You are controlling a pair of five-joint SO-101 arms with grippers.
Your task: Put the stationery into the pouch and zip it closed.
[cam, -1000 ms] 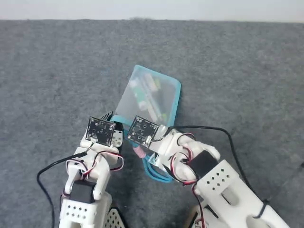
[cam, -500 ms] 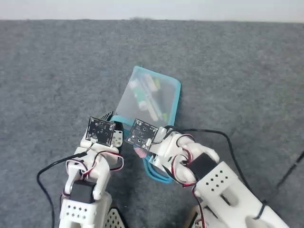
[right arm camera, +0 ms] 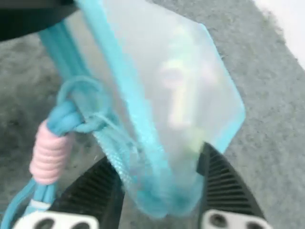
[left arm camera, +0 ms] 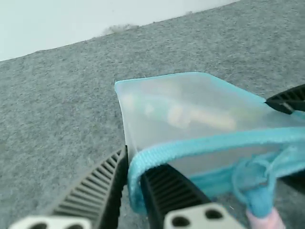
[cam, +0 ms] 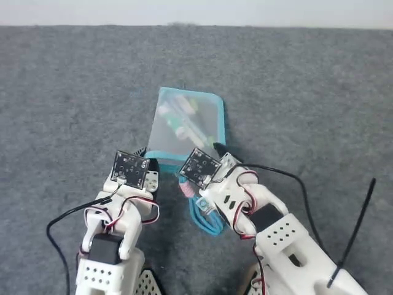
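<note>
Pouch [cam: 187, 132] soft, light, floppy; film likely slippery. Left hand [left arm camera: 134, 177] clenched on corner of zipper band [left arm camera: 205, 143], right hand [right arm camera: 159, 191] closing on its other end. This stiffer band seems best hold.

No lettering or number can be read anywhere. The stationery [cam: 183, 123] inside the pouch [cam: 161, 136] may carry print, but through the frosted wall it is too blurred to tell.

A grey, felt-like mat [cam: 73, 92] lies under the left pincer [left arm camera: 133, 167] and the right pincer [right arm camera: 159, 160], spreading all round them. Beyond both, a pale wall [cam: 196, 12] borders it.
</note>
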